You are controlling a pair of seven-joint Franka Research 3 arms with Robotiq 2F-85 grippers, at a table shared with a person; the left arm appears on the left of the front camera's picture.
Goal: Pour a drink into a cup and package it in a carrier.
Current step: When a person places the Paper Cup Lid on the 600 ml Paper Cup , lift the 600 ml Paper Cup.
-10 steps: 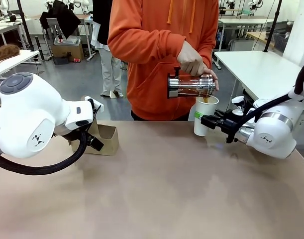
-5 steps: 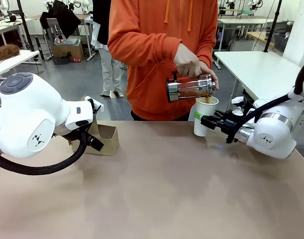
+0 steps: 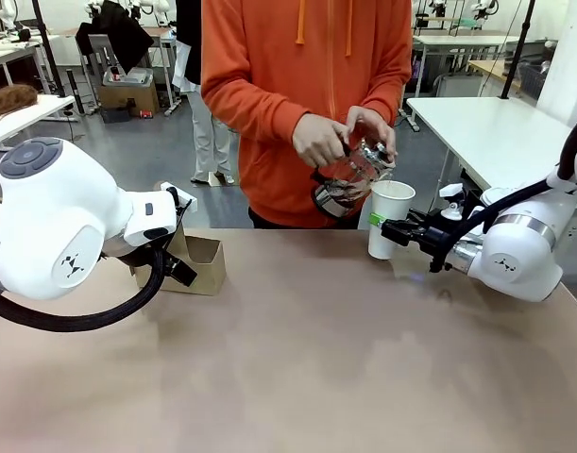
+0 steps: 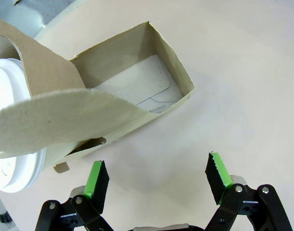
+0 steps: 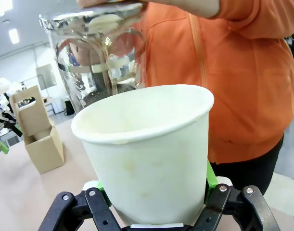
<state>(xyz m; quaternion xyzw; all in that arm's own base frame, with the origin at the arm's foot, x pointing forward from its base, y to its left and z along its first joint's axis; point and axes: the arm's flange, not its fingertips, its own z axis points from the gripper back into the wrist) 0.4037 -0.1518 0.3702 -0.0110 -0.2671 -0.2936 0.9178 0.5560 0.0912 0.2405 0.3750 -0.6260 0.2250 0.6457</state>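
- Right claw (image 3: 386, 226): closed on the cup (image 3: 392, 209), green pads pressed to either side of its lower wall. The cup stands upright, right of centre in the front view, at the far edge of the table (image 3: 316, 359).
- Left claw (image 4: 159, 175): spread wide, holding nothing, just beside the carrier (image 4: 137, 72) at left centre.
- Jug (image 3: 352, 179): tilted, held by the person (image 3: 288, 75), just up-left of the cup.

Left pincer (image 4: 156, 163) spread wide, green pads (image 4: 96, 179) facing each other over bare beige tabletop (image 4: 243, 86). Just beyond the fingertips: brown cardboard carrier (image 4: 178, 72), not touched. One pocket open to view, pale floor showing. Handle tab (image 4: 65, 120) bows across the left foreground. White ridged lid (image 4: 12, 163) sits partly behind the tab; its seating unclear
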